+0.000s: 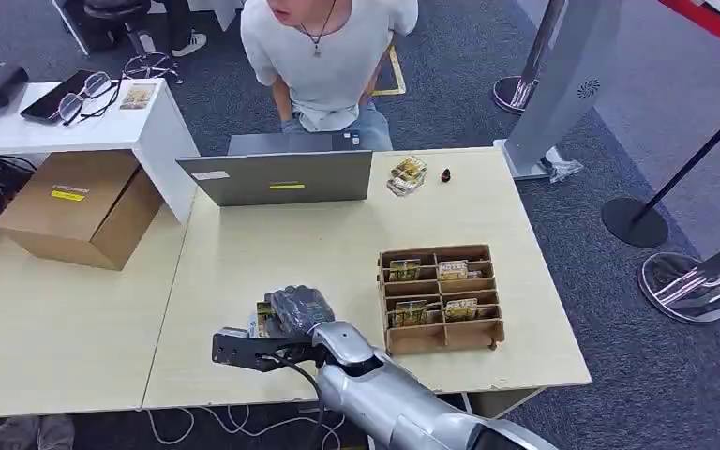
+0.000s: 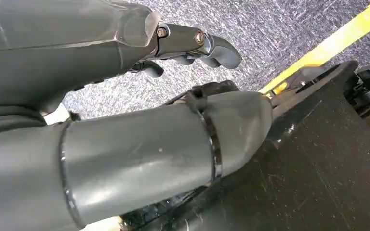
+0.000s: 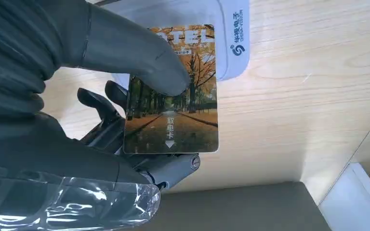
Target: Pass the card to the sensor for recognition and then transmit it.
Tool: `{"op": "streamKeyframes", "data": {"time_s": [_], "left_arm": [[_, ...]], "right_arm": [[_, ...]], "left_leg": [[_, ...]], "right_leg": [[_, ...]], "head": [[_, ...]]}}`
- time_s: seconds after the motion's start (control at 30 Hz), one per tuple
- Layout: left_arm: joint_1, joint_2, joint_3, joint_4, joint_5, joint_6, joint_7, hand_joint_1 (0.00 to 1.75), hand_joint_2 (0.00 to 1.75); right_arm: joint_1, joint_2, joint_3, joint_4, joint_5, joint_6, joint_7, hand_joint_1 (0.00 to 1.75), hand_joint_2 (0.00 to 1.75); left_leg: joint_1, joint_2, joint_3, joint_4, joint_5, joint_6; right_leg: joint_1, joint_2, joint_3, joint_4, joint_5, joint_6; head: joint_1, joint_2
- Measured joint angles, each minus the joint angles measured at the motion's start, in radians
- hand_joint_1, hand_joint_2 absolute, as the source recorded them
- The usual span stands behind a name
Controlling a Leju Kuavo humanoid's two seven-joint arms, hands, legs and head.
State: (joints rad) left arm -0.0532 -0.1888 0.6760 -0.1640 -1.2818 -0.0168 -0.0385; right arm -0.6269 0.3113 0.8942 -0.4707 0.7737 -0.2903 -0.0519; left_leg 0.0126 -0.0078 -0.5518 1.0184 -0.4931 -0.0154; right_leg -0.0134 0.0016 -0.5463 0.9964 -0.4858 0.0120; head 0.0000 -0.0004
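Note:
My right hand hovers over the near part of the wooden table, pinching a card between thumb and fingers. In the right wrist view the card shows an autumn tree avenue with printed text. It is held just above a white sensor pad with a blue logo and overlaps the pad's edge; whether they touch I cannot tell. The thumb covers part of the card in my right hand. My left hand hangs over grey carpet, holding nothing, fingers loosely apart.
A wooden compartment tray with several more cards stands right of my hand. A grey laptop stands at the table's far edge with a person seated behind it. A small card pile lies beside it. A cardboard box sits on the left table.

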Motion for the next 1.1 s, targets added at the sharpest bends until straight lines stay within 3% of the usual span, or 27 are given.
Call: {"op": "streamKeyframes", "data": {"time_s": [1.1], "left_arm": [[-0.002,-0.006,0.0,0.0,-0.004,-0.01,0.008,0.0,0.0]], "right_arm": [[0.006,0.002,0.0,0.003,0.076,0.031,0.036,1.75,1.75]], "left_leg": [[0.0,0.0,0.0,0.0,0.0,0.0]], "right_leg": [[0.0,0.0,0.0,0.0,0.0,0.0]], "head": [[0.0,0.0]]}}
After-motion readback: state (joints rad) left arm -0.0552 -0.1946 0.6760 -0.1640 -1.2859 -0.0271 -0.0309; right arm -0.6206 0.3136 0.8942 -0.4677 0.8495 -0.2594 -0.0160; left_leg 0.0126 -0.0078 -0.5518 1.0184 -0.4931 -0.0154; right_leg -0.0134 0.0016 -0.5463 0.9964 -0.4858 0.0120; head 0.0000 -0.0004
